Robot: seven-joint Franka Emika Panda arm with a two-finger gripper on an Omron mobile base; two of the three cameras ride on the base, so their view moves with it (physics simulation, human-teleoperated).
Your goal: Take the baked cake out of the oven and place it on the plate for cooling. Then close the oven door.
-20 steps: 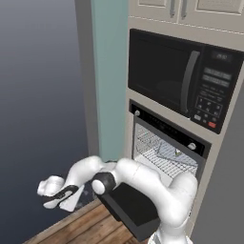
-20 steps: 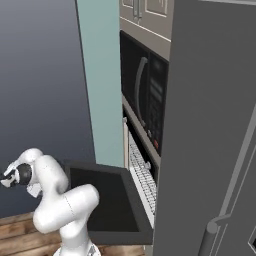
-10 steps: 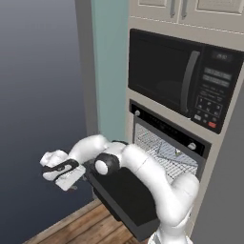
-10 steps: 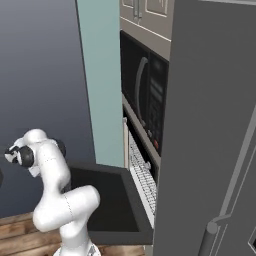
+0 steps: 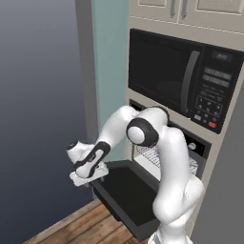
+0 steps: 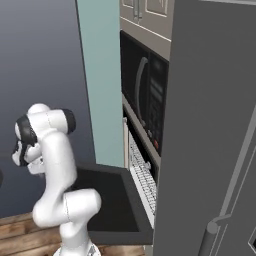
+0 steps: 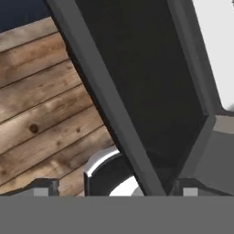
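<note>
- The gripper has risen over the last second from low near the floor to about 9 o'clock of the arm's elbow, beside the left front corner of the oven door; its jaws stand wide apart and hold nothing.
- The oven door lies flat open at 6 o'clock of the oven; a wire rack with a tray on it shows inside.
- No cake can be made out; closing the door looks like the step in hand.

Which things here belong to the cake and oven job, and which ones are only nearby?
For the job:
oven
oven door, lying open
gripper, open, beside the door's edge

Only nearby:
microwave
upper cabinets
wood floor
</note>
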